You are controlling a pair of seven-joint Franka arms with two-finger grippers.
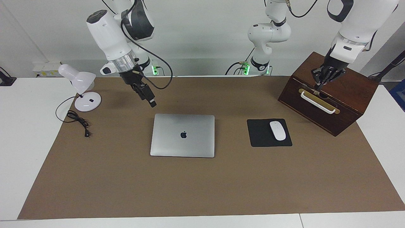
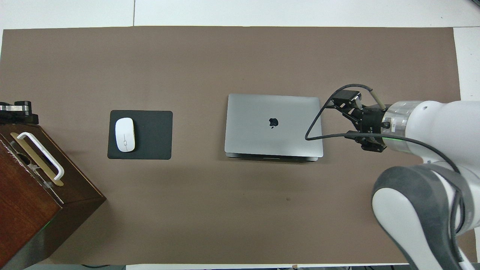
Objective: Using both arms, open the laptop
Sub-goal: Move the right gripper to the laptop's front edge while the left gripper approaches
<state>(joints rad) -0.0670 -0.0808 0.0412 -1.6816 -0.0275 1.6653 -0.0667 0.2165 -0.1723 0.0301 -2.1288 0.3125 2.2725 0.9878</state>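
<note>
Brown matting (image 1: 202,190) is lying closest to my facing camera, covering most of the white worktop (image 1: 19,142).

Starting at the right arm's end, a white desk lamp (image 1: 79,82) is standing with its cord (image 1: 77,120) trailing loose on the mat.

Next along, the right arm (image 1: 107,34) is hanging its jaws over the mat, just beside the laptop's corner. From overhead I am reading them as spread and holding nothing.

The laptop (image 1: 183,135) is lying shut and flat at mid-worktop, logo up. I am judging that its opening lip is facing the robots.

A black mouse pad (image 1: 261,134) is carrying a white mouse (image 1: 277,130) beside it, toward the left arm's end.

Last, the left arm (image 1: 357,28) is waiting with its jaws over the wooden box (image 1: 348,95), right at the white handle (image 1: 318,103). They are pinched shut on nothing, but I cannot tell whether they are touching it.

Several things are worrying me:
- **Thin lip:** the jaws could skate off it and scrape the lid.
- **Base unpinned:** with the left arm well apart from the laptop, lifting the lid may drag the whole machine up or slide it along the mat.
- **Crossing over:** bringing the left arm across risks clipping the mouse.
- **Dangling cable:** the right arm's black cable (image 2: 318,120) is hanging over the lid and could snag.
</note>
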